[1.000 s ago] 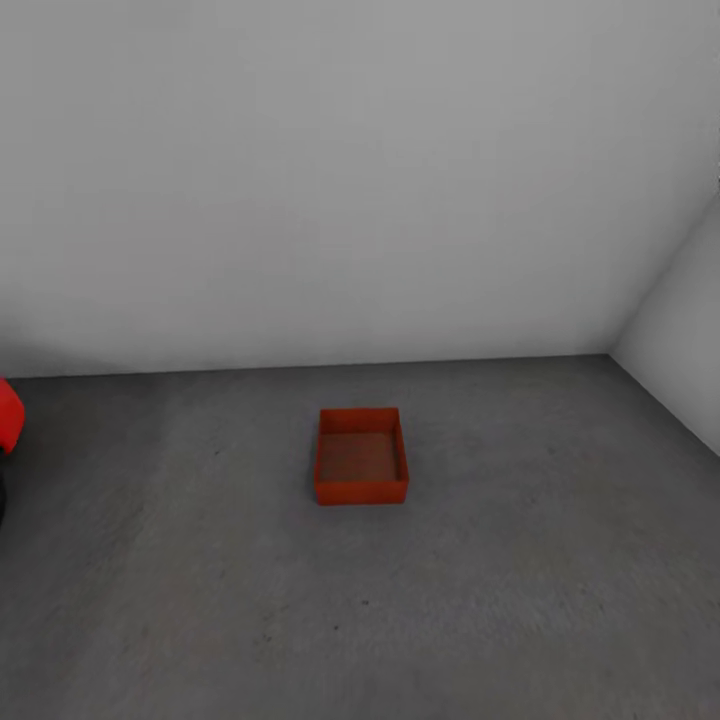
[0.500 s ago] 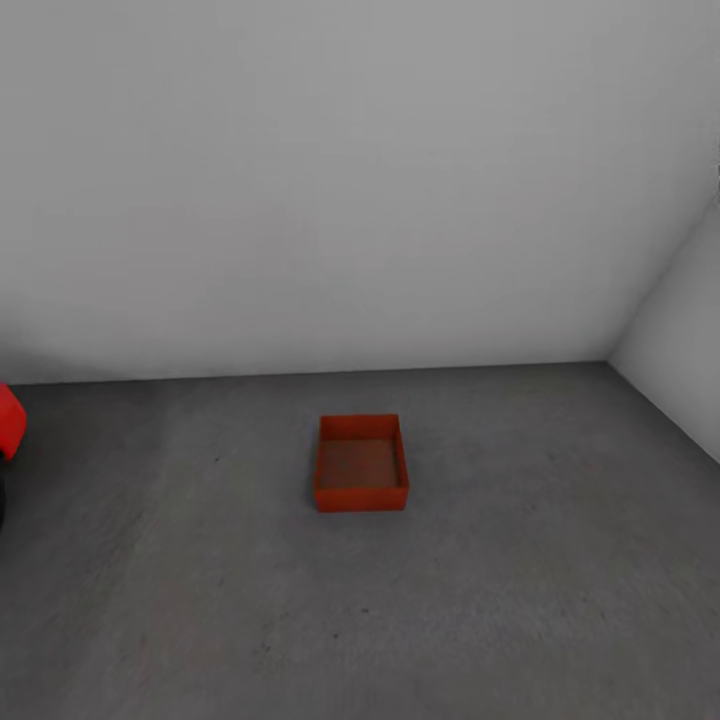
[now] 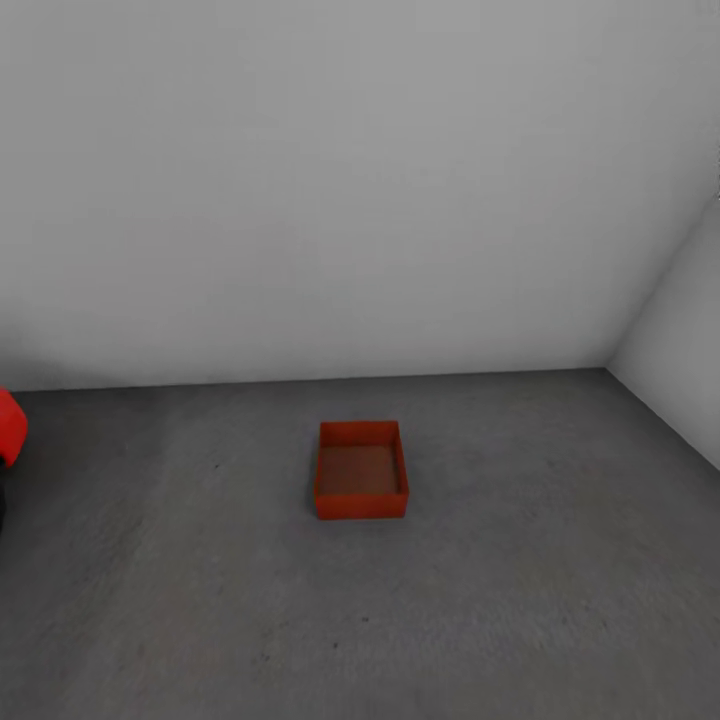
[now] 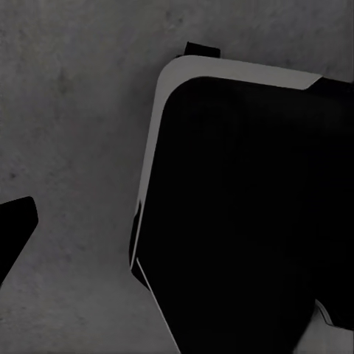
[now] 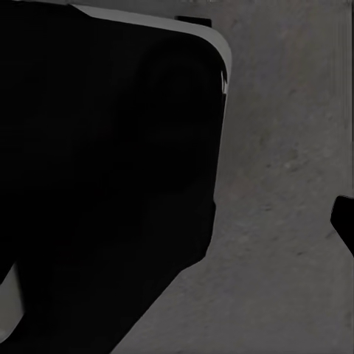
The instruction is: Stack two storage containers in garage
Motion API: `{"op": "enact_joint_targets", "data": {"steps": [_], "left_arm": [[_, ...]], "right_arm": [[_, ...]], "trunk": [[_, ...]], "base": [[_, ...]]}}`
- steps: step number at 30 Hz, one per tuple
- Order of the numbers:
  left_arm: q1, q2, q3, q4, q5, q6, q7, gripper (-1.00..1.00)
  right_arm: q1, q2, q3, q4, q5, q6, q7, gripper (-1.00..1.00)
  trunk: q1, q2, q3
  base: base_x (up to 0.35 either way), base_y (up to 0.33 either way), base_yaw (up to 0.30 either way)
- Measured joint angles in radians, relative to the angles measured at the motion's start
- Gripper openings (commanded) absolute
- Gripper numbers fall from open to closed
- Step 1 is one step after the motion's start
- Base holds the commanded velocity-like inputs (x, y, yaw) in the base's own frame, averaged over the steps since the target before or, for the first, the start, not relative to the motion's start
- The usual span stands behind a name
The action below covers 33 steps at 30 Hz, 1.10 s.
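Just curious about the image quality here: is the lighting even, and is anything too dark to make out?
Head view: soft, even light, faint shadow around the storage container on the floor, no glare. Both wrist views: a large near-black shape with a pale edge shows no detail; the floor is slightly grainy.

Both wrist cameras look down past the robot's dark, pale-edged base (image 4: 243,214). One black fingertip (image 4: 13,228) of the left gripper and one fingertip (image 5: 345,221) of the right gripper peek in. How the jaws stand cannot be told.
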Motion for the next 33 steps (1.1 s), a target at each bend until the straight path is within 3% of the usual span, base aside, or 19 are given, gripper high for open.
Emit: {"op": "enact_joint_targets", "data": {"steps": [33], "left_arm": [[0.000,-0.005,0.000,0.000,-0.001,-0.003,0.005,1.00]], "right_arm": [[0.000,-0.002,0.000,0.000,0.000,0.000,-0.004,1.00]], "trunk": [[0.000,0.000,0.053]], "base": [[0.000,0.000,0.000]]}}
